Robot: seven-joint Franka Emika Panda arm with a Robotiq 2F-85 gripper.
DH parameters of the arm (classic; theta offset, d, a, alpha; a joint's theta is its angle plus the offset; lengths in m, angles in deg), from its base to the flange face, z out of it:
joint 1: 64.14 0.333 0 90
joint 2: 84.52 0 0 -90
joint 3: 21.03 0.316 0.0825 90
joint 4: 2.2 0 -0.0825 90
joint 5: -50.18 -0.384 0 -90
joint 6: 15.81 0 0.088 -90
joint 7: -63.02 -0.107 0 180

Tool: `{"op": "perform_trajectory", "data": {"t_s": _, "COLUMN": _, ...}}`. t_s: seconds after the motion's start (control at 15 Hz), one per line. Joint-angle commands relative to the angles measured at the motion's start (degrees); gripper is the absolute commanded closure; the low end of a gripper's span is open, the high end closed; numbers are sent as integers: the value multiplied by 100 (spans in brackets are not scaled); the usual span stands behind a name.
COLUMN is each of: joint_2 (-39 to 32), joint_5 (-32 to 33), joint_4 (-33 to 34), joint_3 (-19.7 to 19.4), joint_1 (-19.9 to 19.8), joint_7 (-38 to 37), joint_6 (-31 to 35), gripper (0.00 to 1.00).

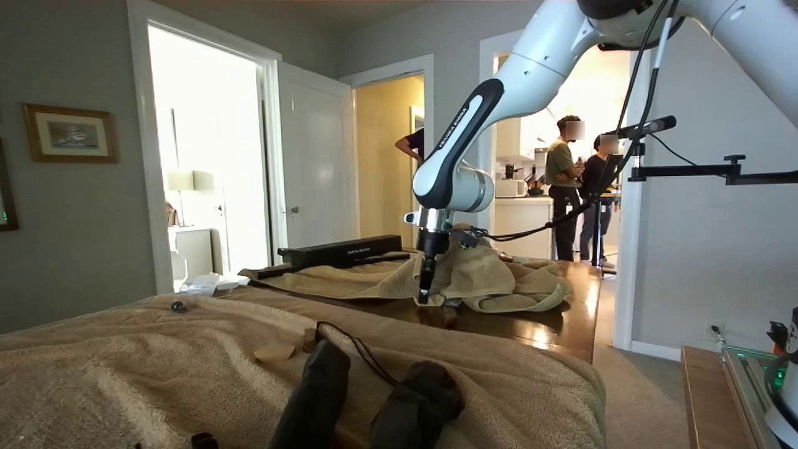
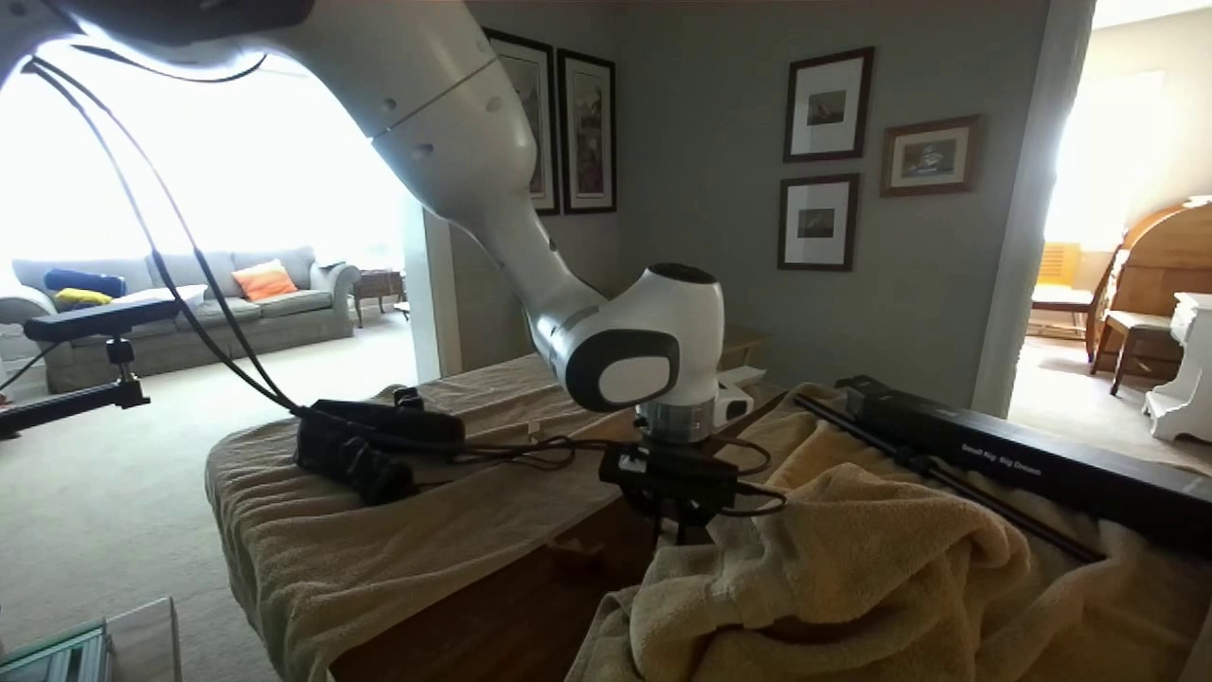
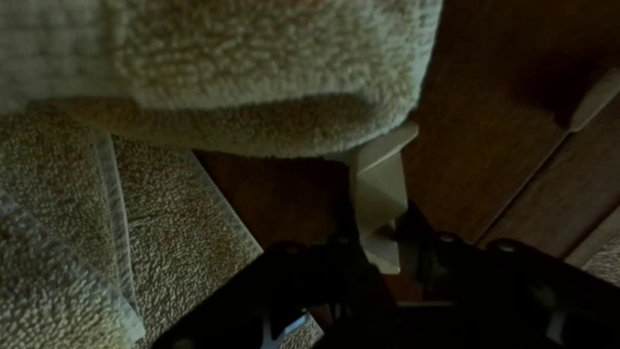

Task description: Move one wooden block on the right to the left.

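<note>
One wooden block (image 3: 380, 189) is by the towel (image 3: 261, 63), between the jaws of your gripper (image 3: 380, 230); they stand part-way apart, and I cannot tell if they pinch it.

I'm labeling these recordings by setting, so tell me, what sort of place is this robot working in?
Most likely a home: there's a sofa with an orange cushion, several hanging framed pictures, and what looks like a kitchen counter in a neighboring room.
</note>
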Motion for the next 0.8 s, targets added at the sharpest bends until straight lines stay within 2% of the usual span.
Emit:
{"op": "perform_trajectory", "data": {"t_s": 0.0, "joint_2": -51, "joint_5": 6, "joint_4": 126, "joint_3": 203, "joint_1": -141, "joint_7": 237, "joint_6": -70, "gripper": 94}}
{"op": "perform_trajectory", "data": {"t_s": 0.73, "joint_2": 570, "joint_5": 889, "joint_4": -1112, "joint_3": 531, "joint_1": 271, "joint_7": 1620, "joint_6": 1287, "gripper": 93}}
